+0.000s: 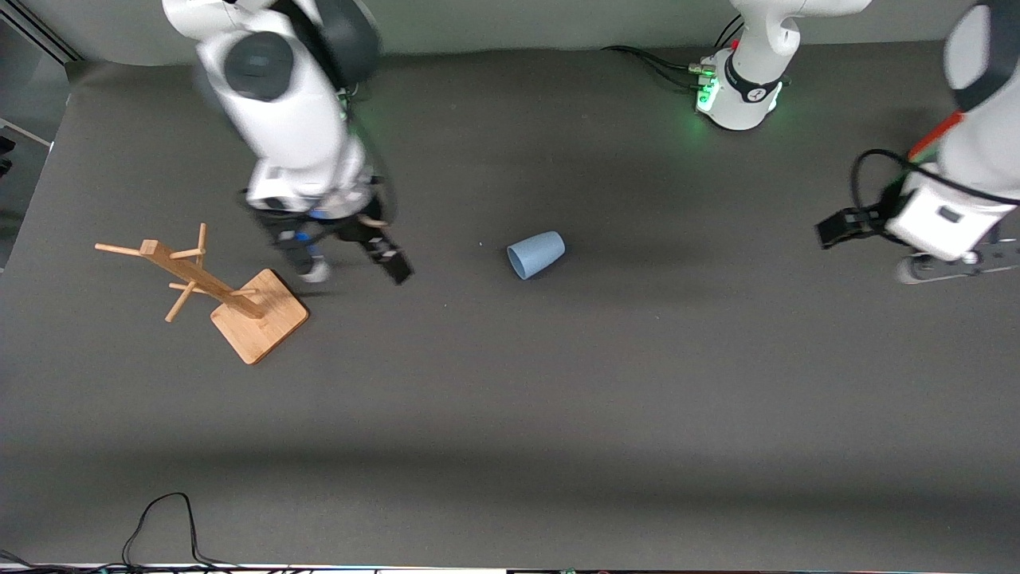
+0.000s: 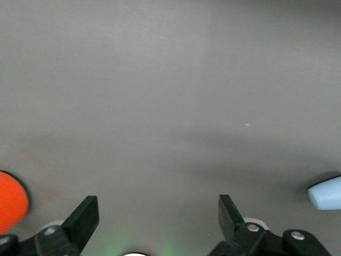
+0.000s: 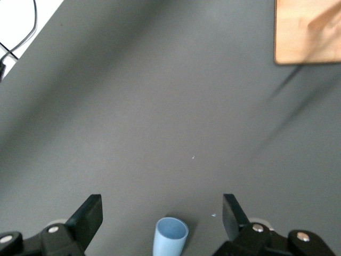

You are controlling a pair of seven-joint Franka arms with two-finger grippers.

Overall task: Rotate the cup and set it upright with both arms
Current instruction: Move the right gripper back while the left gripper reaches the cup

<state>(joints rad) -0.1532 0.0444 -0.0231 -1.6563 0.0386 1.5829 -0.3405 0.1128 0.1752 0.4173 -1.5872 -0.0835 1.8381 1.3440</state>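
The cup (image 1: 536, 254) lies on its side mid-table, bare dark mat (image 1: 606, 383) on every side. The right gripper (image 1: 351, 267) hangs between the cup and a wooden peg stand (image 1: 231, 296), fingers spread wide, empty. The left gripper (image 2: 157, 216), also wide open and empty, hovers near the left arm's table end.
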